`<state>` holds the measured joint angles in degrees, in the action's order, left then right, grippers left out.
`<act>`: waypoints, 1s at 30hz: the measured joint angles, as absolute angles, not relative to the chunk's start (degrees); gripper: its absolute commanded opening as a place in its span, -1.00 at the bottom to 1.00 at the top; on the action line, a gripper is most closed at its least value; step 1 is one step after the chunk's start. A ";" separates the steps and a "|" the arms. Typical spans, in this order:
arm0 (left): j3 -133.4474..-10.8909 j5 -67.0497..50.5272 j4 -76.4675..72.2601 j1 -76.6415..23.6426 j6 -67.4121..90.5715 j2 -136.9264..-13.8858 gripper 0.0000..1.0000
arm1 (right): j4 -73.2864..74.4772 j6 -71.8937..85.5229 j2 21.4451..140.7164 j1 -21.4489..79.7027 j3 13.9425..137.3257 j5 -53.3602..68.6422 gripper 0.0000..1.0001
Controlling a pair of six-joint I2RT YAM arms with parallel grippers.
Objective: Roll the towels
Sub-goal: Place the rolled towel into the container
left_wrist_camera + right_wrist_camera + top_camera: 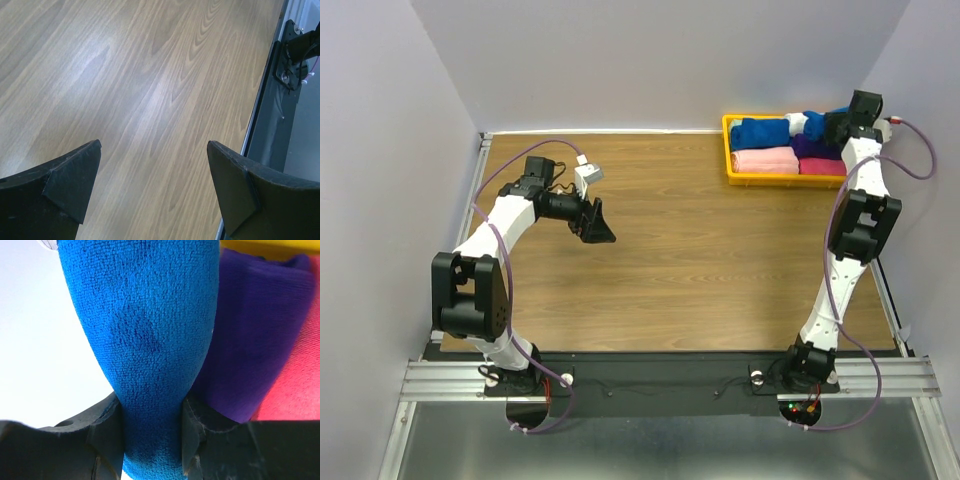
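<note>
Your right gripper (150, 430) pinches a royal-blue towel (145, 330) between its jaws at the yellow bin (728, 150), upper right, evidently to put it inside. A second blue towel (760, 132) lies at the bin's left end. Your left gripper (154, 145) hovers, jaws spread, over the wooden table (150, 75).

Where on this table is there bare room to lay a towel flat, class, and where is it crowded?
Bare wood runs between the left arm and the right arm, up to the yellow tray. The tray is crowded: filled with towels, with the right jaws shut on a blue towel.
</note>
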<state>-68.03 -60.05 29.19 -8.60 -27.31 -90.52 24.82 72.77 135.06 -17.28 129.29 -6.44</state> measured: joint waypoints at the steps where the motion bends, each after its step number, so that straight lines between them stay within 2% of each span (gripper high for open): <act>1: -67.79 -59.99 29.19 -8.58 -27.31 -90.52 0.97 | 24.75 73.45 135.87 -17.28 129.29 -6.42 -0.95; 4: -66.74 -59.94 28.99 -8.58 -27.22 -90.54 0.97 | 24.18 74.52 137.03 -17.26 129.29 -6.15 -0.88; 9: -66.61 -59.92 28.88 -8.58 -27.07 -90.56 0.97 | 22.74 75.40 137.27 -17.28 129.40 -6.04 -0.46; 15: -66.61 -59.77 28.91 -8.58 -27.07 -90.56 0.97 | 22.24 75.90 137.29 -17.28 129.40 -5.98 -0.28; 18: -66.61 -59.75 28.88 -8.58 -27.07 -90.56 0.97 | 22.24 75.99 137.32 -17.28 129.40 -5.98 -0.04; 23: -66.61 -59.77 28.88 -8.58 -27.07 -90.59 0.97 | 22.22 76.12 137.29 -17.28 129.40 -5.58 0.02; 25: -66.61 -59.75 28.84 -8.58 -27.07 -90.59 0.97 | 22.22 76.14 137.29 -17.28 129.40 -5.58 0.16; 27: -66.61 -59.75 28.82 -8.58 -27.07 -90.59 0.97 | 22.17 76.16 137.29 -17.28 129.40 -5.56 0.21; 30: -66.61 -59.75 28.64 -8.58 -27.07 -90.59 0.97 | 22.04 76.34 137.32 -17.28 129.40 -5.50 0.45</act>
<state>-66.61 -59.75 28.64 -8.58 -27.07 -90.59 22.04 76.34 137.32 -17.28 129.40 -5.50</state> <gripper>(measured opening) 0.986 0.631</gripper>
